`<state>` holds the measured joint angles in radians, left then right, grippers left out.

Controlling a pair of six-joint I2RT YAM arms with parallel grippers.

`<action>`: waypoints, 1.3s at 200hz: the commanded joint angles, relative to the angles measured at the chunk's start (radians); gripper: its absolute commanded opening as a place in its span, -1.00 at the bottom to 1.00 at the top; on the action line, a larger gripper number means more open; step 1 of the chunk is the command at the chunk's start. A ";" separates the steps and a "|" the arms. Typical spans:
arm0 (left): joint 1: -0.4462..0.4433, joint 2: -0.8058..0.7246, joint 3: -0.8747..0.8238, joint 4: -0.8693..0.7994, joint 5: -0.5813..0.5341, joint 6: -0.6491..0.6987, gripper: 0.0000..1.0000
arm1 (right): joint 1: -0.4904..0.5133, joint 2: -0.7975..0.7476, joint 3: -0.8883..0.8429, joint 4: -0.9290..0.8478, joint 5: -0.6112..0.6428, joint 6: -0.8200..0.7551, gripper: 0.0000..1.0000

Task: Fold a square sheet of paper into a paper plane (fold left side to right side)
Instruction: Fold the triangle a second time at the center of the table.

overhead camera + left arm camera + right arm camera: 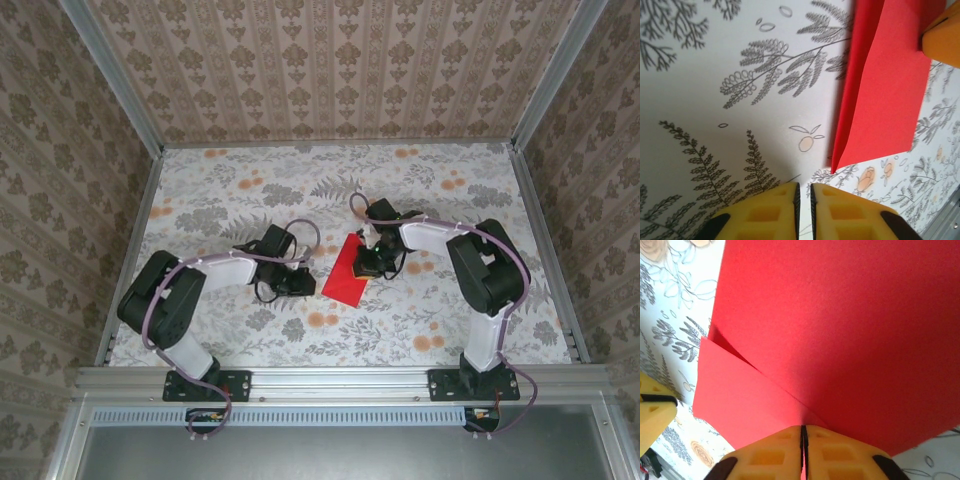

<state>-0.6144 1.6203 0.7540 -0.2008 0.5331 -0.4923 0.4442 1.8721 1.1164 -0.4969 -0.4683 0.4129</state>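
As seen from above: square sheet of paper (347, 276) folded to a red rectangle, lying tilted near the middle of the table (230, 190), between left pincer (303, 284) and right pincer (367, 262).
Sheet, layers: upper layer (840, 330) laid over a lower one; in the right wrist view, upper layer lying across the lower one as a slanted flap; edges not lined up.
Sheet, left edge: in the left wrist view (885, 85), long edge towards the left arm lifted slightly off the table, dark shadow beneath; near corner pointed.
Left pincer, state: low over bare table (804, 186), near the sheet's pointed corner but apart from it; yellow pads (775, 212) set to a narrow slit, nothing between.
Right pincer, state: down on the sheet (803, 429); pads set to a narrow slit, tips against the red surface right at the flap's edge; cannot tell whether any paper is pinched.
Right pincer, from the left wrist: one yellow finger (945, 35) at the sheet's far edge.
Surroundings: floral table cover with grey ferns and orange blooms; patterned walls (330, 70) on three sides.
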 commanded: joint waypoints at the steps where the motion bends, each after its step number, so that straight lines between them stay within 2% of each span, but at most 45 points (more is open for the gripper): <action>1: 0.002 -0.033 0.044 0.000 0.002 0.025 -0.53 | -0.027 -0.116 -0.039 0.052 0.059 0.024 -0.65; 34: -0.008 0.037 0.138 0.045 0.036 0.040 -0.22 | -0.090 -0.248 -0.150 0.136 0.103 0.044 -0.19; 57: -0.023 0.114 0.211 0.058 0.055 0.053 -0.04 | -0.135 -0.310 -0.241 0.223 0.046 0.081 0.07; 75: -0.033 0.171 0.262 0.056 0.062 0.059 0.01 | -0.149 -0.331 -0.289 0.273 0.005 0.105 0.23; 106: -0.043 0.243 0.323 0.056 0.077 0.070 -0.02 | -0.152 -0.350 -0.332 0.301 -0.024 0.116 0.42; 121: -0.047 0.263 0.338 0.060 0.083 0.071 -0.13 | -0.152 -0.354 -0.344 0.307 -0.038 0.119 0.44; 158: -0.050 0.257 0.336 0.065 0.073 0.081 -0.60 | -0.152 -0.338 -0.354 0.317 -0.079 0.127 0.45; 179: -0.047 0.226 0.315 0.071 0.052 0.086 -0.79 | -0.152 -0.326 -0.362 0.350 -0.114 0.147 0.45; 220: -0.034 0.171 0.265 0.099 0.033 0.072 -0.83 | -0.136 -0.293 -0.375 0.447 -0.186 0.212 0.44; 260: -0.031 0.161 0.254 0.104 0.029 0.066 -0.83 | -0.088 -0.230 -0.353 0.498 -0.199 0.258 0.37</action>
<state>-0.6529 1.8156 1.0256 -0.1104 0.5720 -0.4259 0.3275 1.5997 0.7506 -0.0544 -0.6231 0.6193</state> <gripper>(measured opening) 0.087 0.700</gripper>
